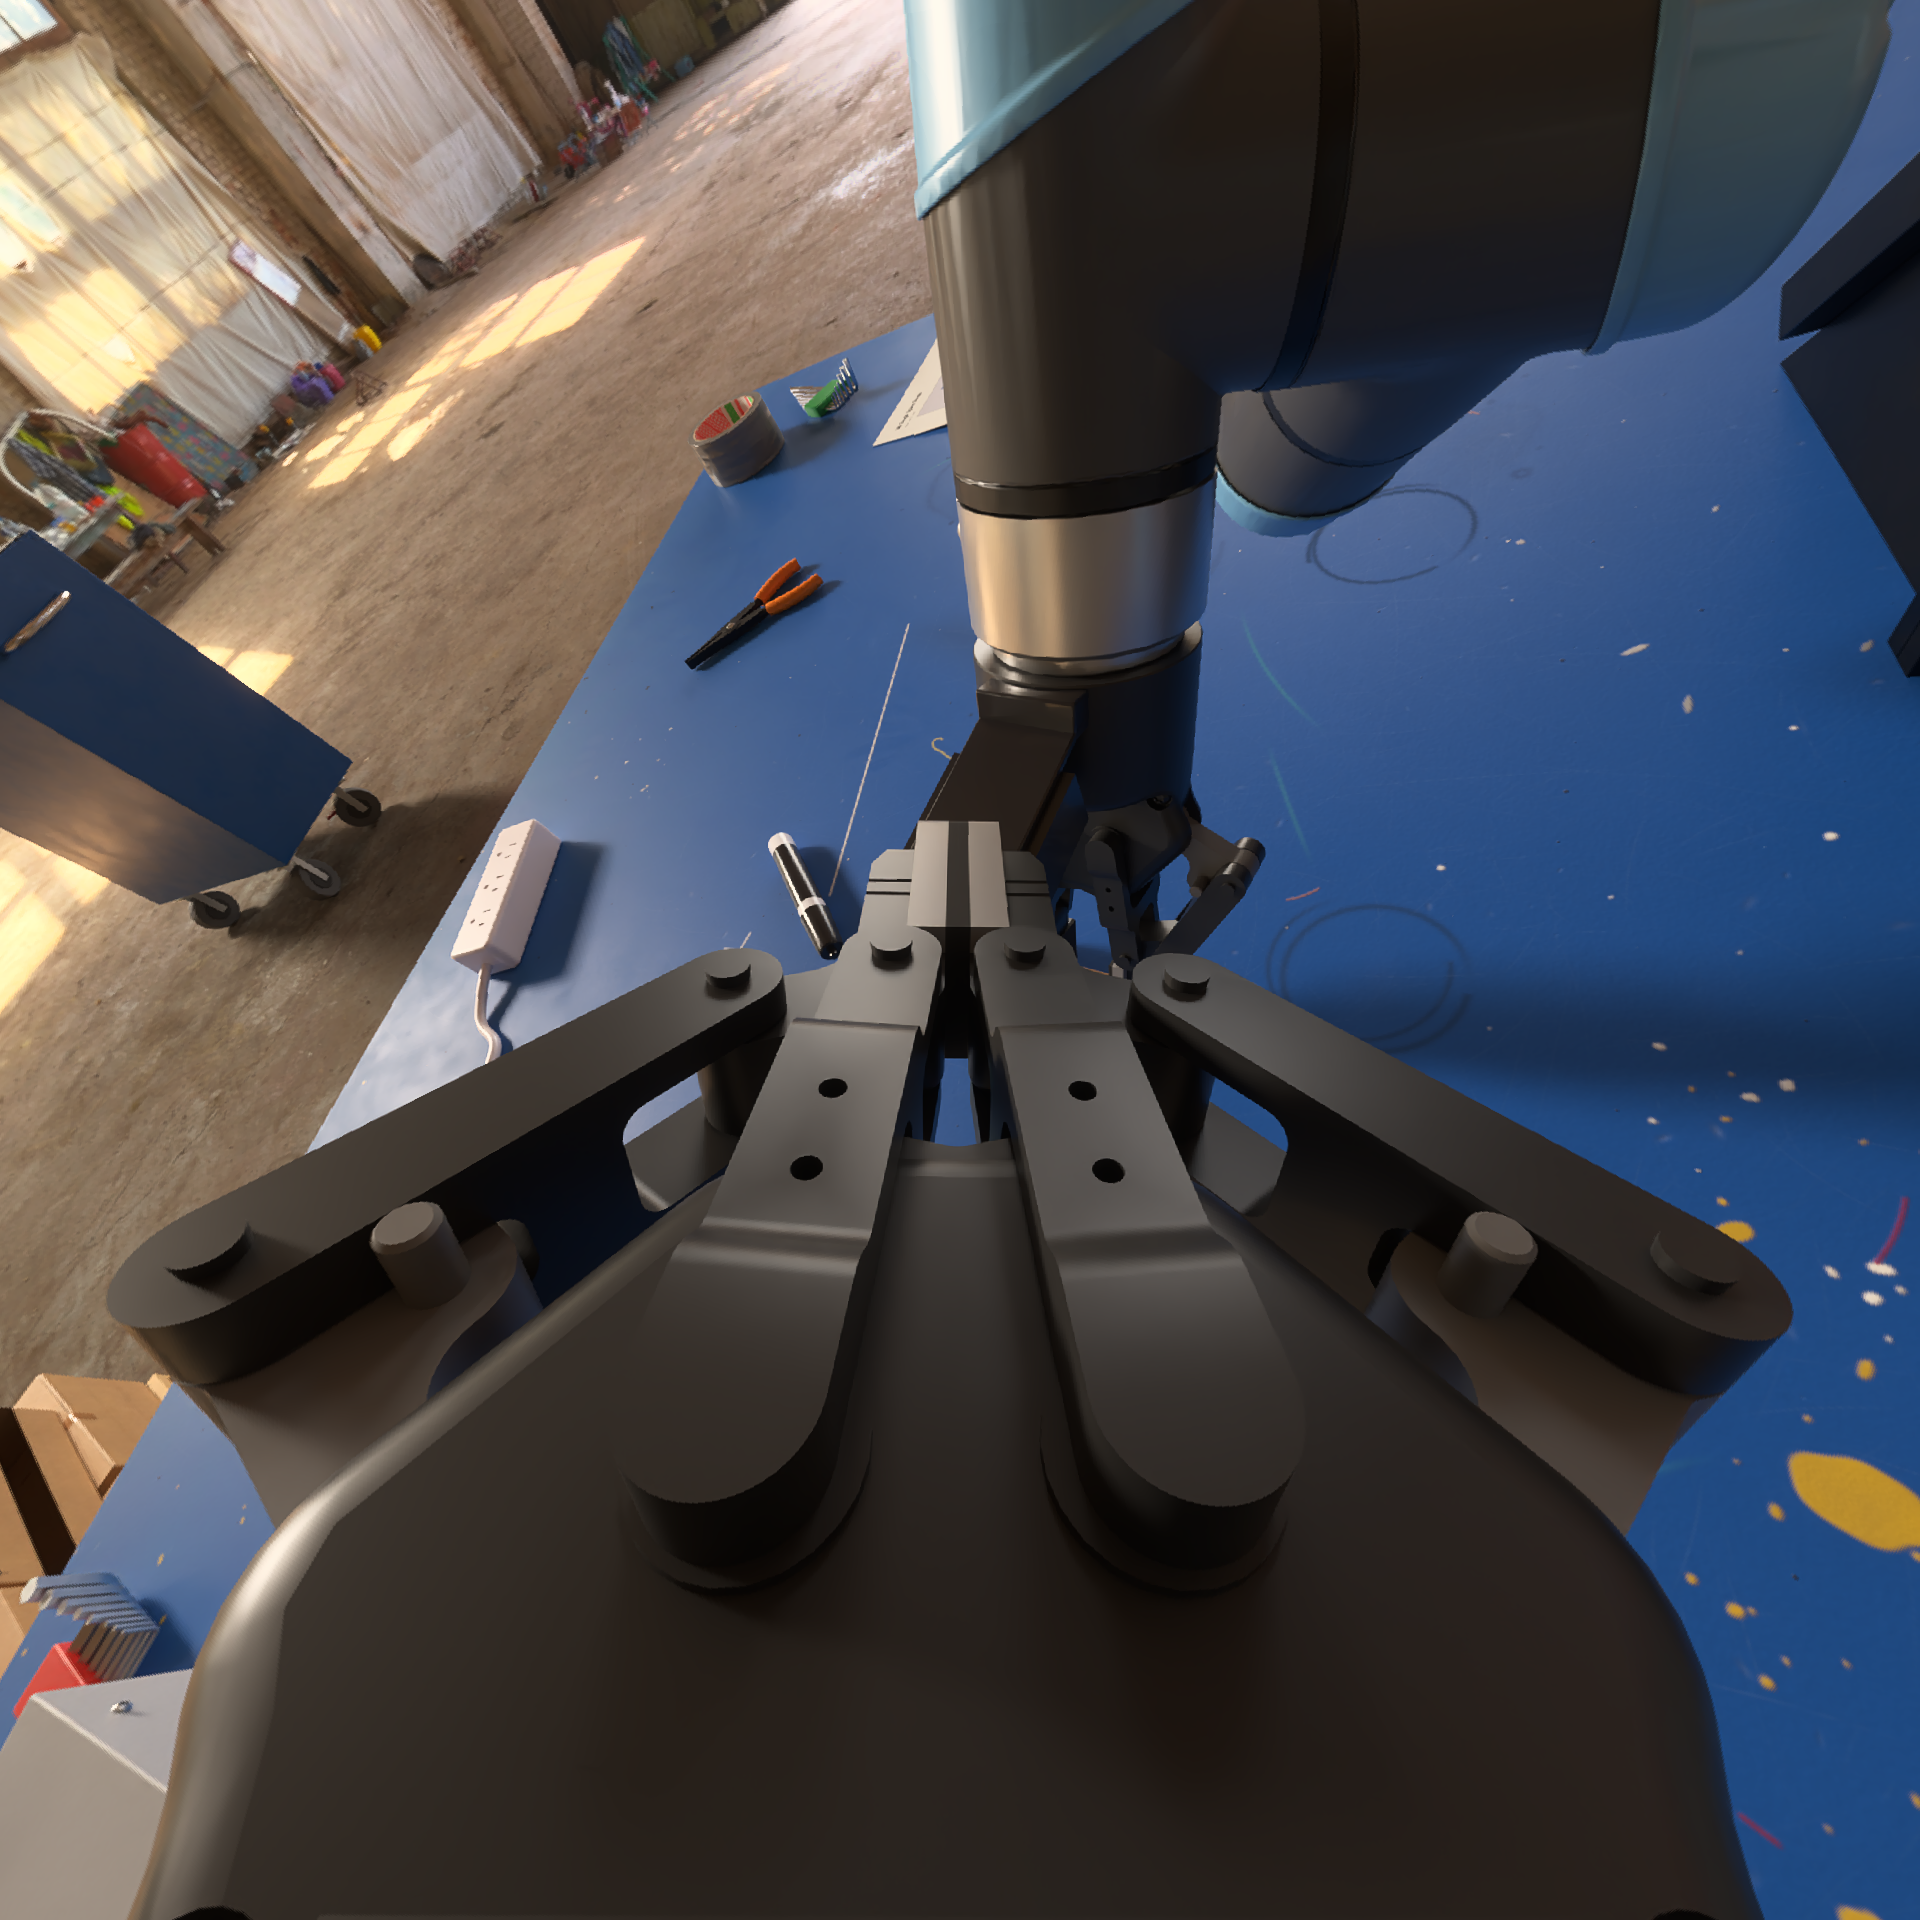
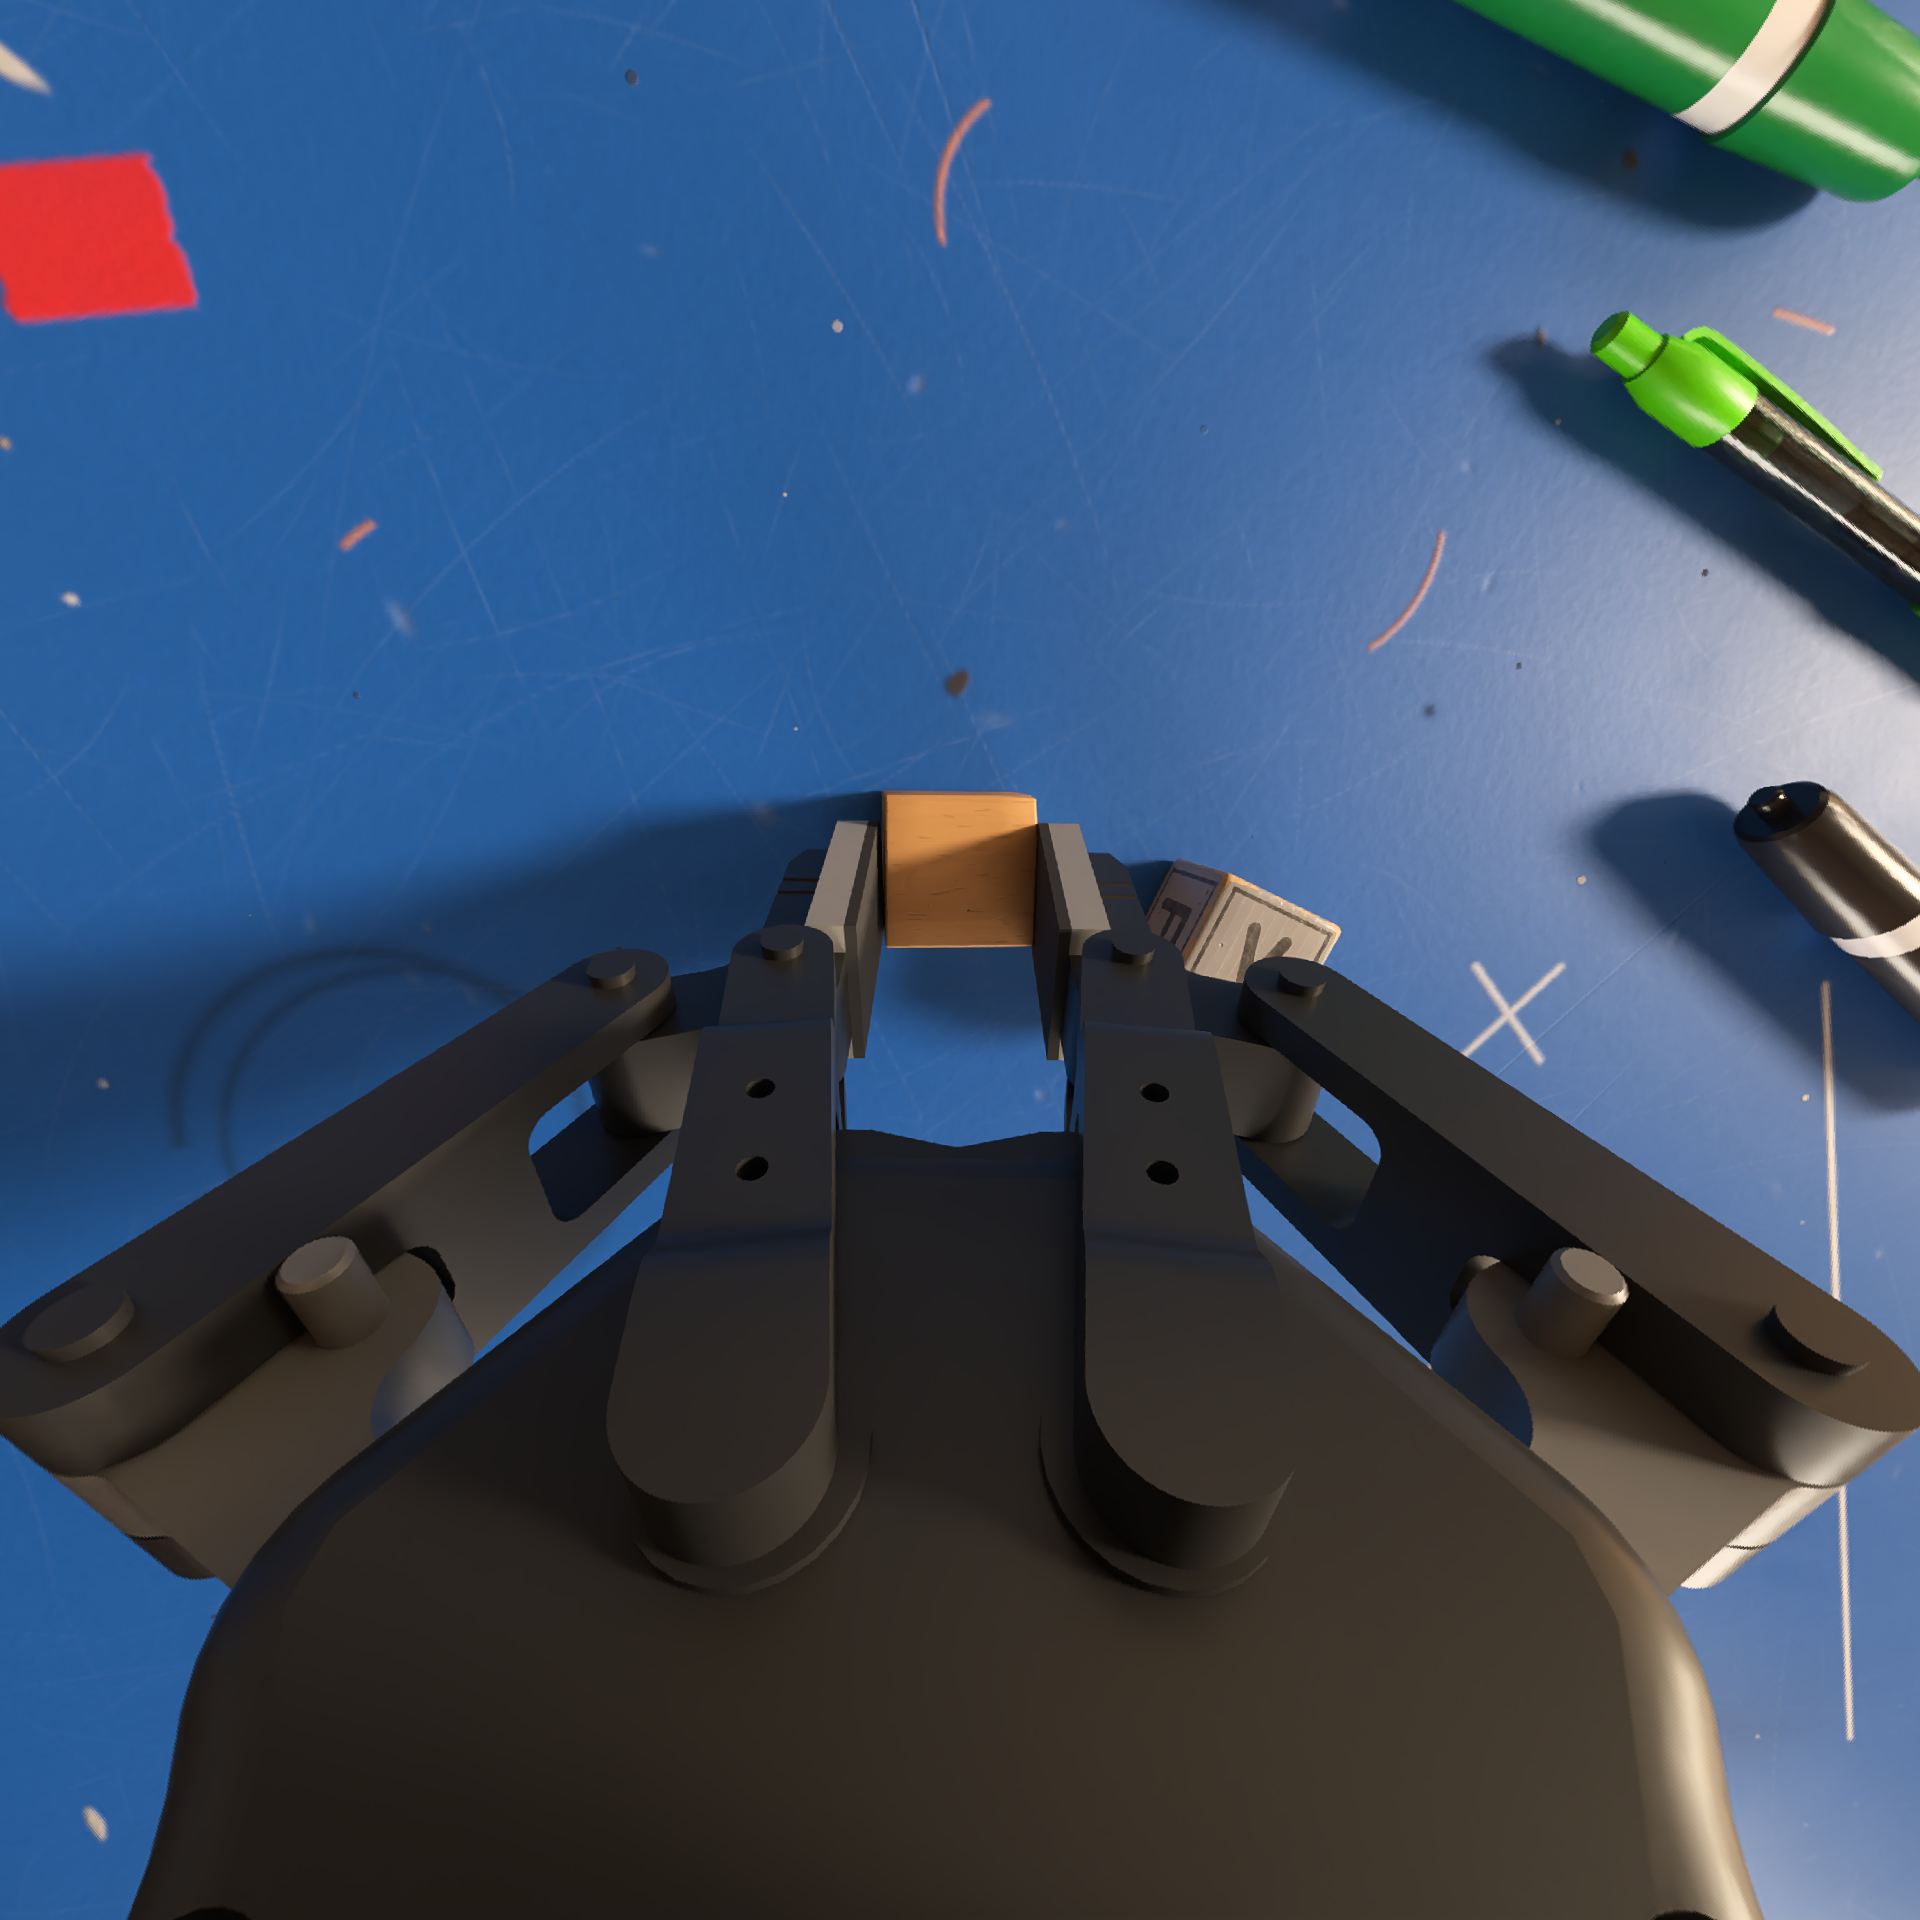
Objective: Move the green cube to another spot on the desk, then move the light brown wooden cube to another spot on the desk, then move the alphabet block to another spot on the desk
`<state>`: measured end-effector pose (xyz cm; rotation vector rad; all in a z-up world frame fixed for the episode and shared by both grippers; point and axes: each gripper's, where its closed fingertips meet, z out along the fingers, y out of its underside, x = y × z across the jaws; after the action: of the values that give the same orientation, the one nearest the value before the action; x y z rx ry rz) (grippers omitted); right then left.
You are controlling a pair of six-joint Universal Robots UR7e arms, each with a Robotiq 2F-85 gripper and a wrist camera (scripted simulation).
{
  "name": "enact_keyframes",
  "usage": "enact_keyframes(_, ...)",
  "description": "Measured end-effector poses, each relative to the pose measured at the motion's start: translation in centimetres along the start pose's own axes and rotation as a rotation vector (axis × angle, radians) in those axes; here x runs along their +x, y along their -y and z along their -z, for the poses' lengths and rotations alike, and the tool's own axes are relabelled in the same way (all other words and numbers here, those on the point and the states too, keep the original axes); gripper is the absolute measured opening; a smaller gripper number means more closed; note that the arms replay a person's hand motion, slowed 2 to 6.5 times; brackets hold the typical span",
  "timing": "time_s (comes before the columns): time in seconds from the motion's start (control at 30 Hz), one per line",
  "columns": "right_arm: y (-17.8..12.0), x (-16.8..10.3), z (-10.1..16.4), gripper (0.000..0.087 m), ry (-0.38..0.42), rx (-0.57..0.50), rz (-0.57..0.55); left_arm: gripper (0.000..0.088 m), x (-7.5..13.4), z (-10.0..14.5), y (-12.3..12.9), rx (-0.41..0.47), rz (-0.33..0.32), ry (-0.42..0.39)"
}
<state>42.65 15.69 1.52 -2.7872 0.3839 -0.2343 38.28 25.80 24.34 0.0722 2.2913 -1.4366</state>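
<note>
In the right wrist view my right gripper (image 2: 959,868) is shut on the light brown wooden cube (image 2: 959,883), which sits between the two pads, low over the blue desk (image 2: 623,520). The alphabet block (image 2: 1242,925) lies tilted on the desk just right of the right finger, partly hidden by it. In the left wrist view my left gripper (image 1: 956,873) is shut and empty above the desk, with the right arm (image 1: 1091,416) standing just beyond it. The green cube is not in view.
A green marker (image 2: 1714,83), a green pen (image 2: 1745,416) and a black marker (image 2: 1839,883) lie right of the cube. A red patch (image 2: 94,239) marks the desk at far left. A tape roll (image 1: 738,436), pliers (image 1: 753,613), a power strip (image 1: 504,894) and a black marker (image 1: 802,894) lie along the desk's left side.
</note>
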Motion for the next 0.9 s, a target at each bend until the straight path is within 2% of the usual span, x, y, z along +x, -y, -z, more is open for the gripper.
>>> enact_keyframes(0.5,1.0,-0.3,1.6,0.0261,-0.006,0.047,0.016,0.0,0.1,0.0,-0.1,-0.005,-0.002,-0.002)
enact_keyframes(0.7,2.0,-0.5,3.2,0.0261,-0.012,0.102,0.022,0.0,0.1,0.0,0.0,-0.005,-0.004,-0.001)
enact_keyframes(0.9,3.1,-0.1,5.5,0.0261,-0.052,0.178,0.02,0.0,0.1,0.1,0.0,-0.003,-0.003,-0.001)
